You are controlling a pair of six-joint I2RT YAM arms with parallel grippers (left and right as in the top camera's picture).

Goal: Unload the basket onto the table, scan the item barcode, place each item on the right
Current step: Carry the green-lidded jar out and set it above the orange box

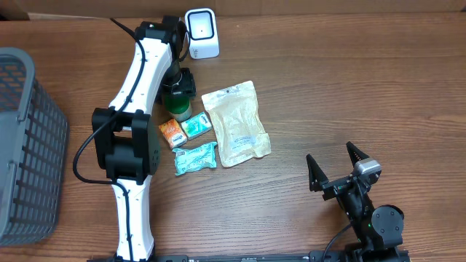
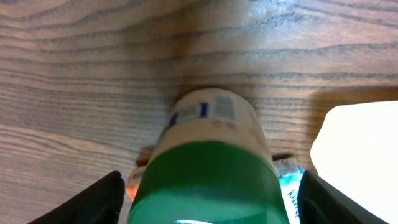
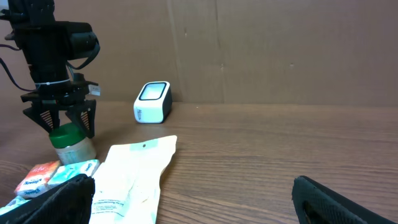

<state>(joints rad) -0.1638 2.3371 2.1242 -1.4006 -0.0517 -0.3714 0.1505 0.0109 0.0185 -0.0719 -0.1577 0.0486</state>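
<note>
A small white bottle with a green cap [image 1: 178, 109] stands upright on the table among the items. My left gripper [image 1: 177, 91] hangs straight over it, jaws open and straddling the cap. In the left wrist view the green cap [image 2: 211, 180] fills the space between the black fingers [image 2: 93, 200], with a thin gap on each side. The right wrist view shows that gripper [image 3: 62, 118] just above the bottle [image 3: 73, 144]. The white scanner [image 1: 202, 33] stands at the back, behind the bottle. My right gripper [image 1: 336, 164] is open and holds nothing at the front right.
A beige pouch [image 1: 235, 124] lies right of the bottle. An orange packet [image 1: 172, 134], a green packet [image 1: 195, 126] and a teal packet [image 1: 195, 158] lie in front of it. A grey basket [image 1: 29, 145] stands at the left edge.
</note>
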